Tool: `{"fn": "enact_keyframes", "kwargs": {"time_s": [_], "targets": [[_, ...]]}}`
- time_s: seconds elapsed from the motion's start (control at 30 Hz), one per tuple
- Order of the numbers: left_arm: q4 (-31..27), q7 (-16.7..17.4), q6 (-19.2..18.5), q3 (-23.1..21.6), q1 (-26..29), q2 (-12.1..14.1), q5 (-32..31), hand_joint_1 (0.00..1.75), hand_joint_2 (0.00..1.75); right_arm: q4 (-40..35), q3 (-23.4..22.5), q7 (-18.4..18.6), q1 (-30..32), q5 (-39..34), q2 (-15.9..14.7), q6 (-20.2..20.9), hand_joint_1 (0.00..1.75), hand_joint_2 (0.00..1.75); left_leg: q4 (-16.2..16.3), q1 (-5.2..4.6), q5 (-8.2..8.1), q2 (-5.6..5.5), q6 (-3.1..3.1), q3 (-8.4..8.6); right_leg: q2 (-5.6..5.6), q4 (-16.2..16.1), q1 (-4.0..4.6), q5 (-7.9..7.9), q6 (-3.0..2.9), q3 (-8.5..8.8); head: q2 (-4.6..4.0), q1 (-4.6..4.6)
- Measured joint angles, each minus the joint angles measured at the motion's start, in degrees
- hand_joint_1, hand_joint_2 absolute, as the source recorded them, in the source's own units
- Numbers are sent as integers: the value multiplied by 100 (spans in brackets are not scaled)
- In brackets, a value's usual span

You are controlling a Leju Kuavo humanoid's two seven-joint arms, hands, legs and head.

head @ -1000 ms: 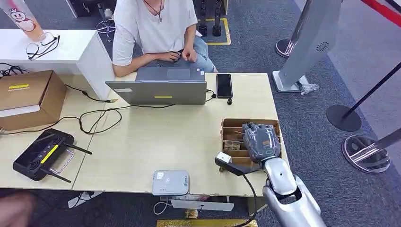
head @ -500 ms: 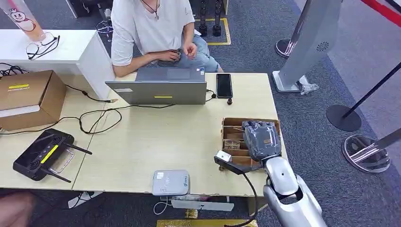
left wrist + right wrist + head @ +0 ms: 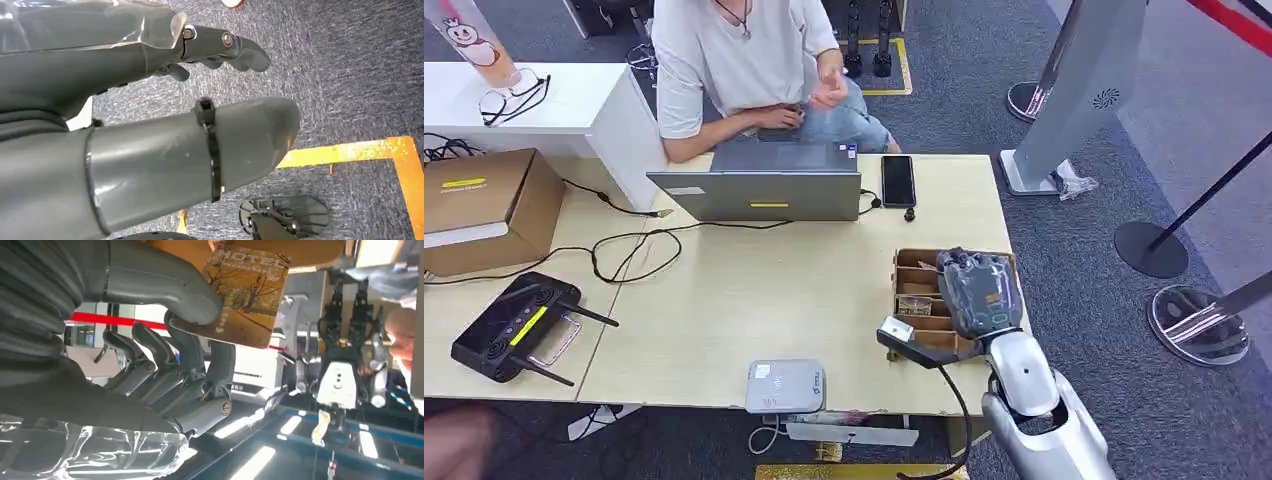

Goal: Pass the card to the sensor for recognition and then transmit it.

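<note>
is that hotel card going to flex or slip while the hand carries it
The card looks thin, flat and unbent in the pinch, so probably stiff and light. Its glossy face could slip, since the right hand seems to hold only one edge.

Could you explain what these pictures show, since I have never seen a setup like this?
They show a humanoid robot at a wooden desk. The head view looks down from its body; two other cameras sit at its wrists. Its right robot hand is over a compartmented box and pinches a printed card, seen up close from the wrist. The left robot hand hangs over carpet, holding nothing. On the desk lie a laptop, a phone and a grey card sensor. A person sits opposite.
</note>
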Motion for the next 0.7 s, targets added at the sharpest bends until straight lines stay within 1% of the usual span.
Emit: {"fn": "enact_keyframes", "kwargs": {"time_s": [0.3,0.43,0.53,0.7], "targets": [[0,0,2,2,0,0,-13,0,0,-39,2,-74,-5,-9,0,-98,175,175,0,0,0,0,0,-1,0,0,0,0,0,1,0,2],[0,-7,2,7,0,0,-39,0,0,-31,7,-146,-21,-24,0,-257,175,175,0,0,0,-1,0,-1,-1,0,0,0,0,1,0,2],[0,-9,2,37,-2,0,-61,0,0,15,44,-225,-86,-57,18,-468,175,175,0,0,0,0,0,-1,0,0,0,0,0,1,0,2],[0,-7,2,66,-11,0,-76,0,0,113,136,-310,-283,-109,135,-741,175,175,0,1,0,0,0,-1,-1,0,0,0,0,1,0,0]]}}
